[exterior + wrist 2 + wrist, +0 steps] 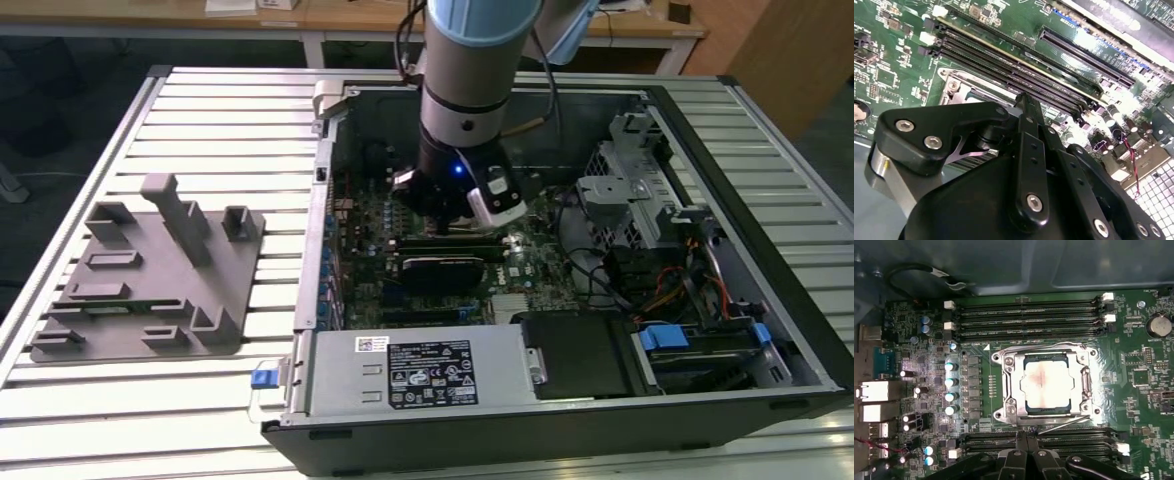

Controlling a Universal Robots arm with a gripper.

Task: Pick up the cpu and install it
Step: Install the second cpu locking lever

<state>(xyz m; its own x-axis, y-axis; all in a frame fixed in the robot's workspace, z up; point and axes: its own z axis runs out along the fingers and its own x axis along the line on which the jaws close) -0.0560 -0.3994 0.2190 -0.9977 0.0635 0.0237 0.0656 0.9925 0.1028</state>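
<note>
Jaws drawn together, pinching nothing, over the motherboard; cpu already in its socket.

Seen in both wrist views, the black gripper (1026,452) has its fingers (1028,150) pressed close with no part between them; in the exterior view the gripper (447,200) hangs inside the open computer case (747,390), just above the green motherboard (1134,370); the cpu (1046,385), silver-topped, lies flat within the square metal-framed socket (1004,390) in the first wrist view, between two banks of long memory slots (1029,320); a grey fixture tray (147,280) sits on the slatted table (200,110) towards the exterior view's left, well apart from the case.
</note>
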